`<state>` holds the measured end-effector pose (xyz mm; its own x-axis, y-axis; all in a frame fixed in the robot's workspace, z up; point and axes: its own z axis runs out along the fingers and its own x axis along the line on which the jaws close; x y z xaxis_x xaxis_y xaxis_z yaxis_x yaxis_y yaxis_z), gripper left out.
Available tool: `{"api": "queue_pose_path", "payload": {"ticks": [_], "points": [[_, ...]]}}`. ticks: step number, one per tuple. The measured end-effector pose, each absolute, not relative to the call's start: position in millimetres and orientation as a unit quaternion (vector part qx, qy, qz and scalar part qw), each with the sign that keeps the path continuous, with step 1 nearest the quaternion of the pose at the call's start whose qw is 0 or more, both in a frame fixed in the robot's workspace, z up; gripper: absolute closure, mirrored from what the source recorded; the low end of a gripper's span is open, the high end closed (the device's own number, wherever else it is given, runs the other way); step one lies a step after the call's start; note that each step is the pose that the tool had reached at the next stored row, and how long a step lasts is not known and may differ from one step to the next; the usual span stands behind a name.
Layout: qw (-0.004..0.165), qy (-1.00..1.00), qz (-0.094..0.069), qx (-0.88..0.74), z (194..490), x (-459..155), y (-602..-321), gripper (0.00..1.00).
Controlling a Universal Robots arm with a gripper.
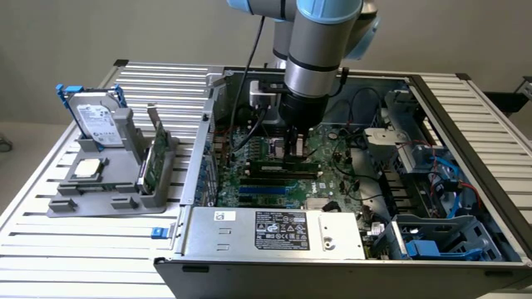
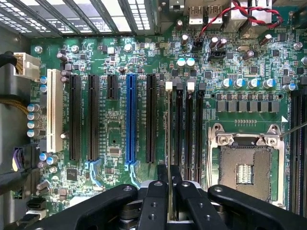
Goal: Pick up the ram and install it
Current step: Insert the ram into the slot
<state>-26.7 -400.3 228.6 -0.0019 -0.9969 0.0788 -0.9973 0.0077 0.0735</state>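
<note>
Presently held: the ram (image 2: 170,203), seen edge-on as a thin strip, is clamped between the two dark fingers (image 2: 156,191) of the gripper (image 2: 169,170).
Gripper: it is closed on the ram and is positioned deep inside the computer case (image 1: 332,280), just above the motherboard (image 2: 115,139).
Ram location: the stick is held inside the computer case and lined up lengthwise with the black memory slots (image 2: 189,124). Whether it is seated in a slot cannot be told.
Arm: the grey and blue arm (image 1: 320,50) is pointed straight down into the computer case.
Motherboard: it is mounted flat inside the computer case. A blue slot (image 2: 130,120) and a CPU socket (image 2: 244,167) are seen on it.
Power supply: a labelled metal box (image 1: 275,233) is fitted inside the computer case, along its near side in the exterior view.
Holder: a grey holder (image 1: 108,202) is set outside the computer case, on the slatted table (image 1: 158,81), at the exterior view's left.
Holder contents: a hard drive (image 1: 96,118) with blue rails is stood upright, a green card (image 1: 154,156) is stood on edge, and a square chip (image 1: 87,167) is laid flat.
</note>
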Motion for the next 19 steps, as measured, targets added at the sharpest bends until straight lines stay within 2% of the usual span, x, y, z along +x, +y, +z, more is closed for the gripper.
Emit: {"api": "queue_pose_path", "payload": {"ticks": [19], "points": [[0.054,-0.708,0.002,0.704,224.8,-26.8,-399.0,0.86]]}}
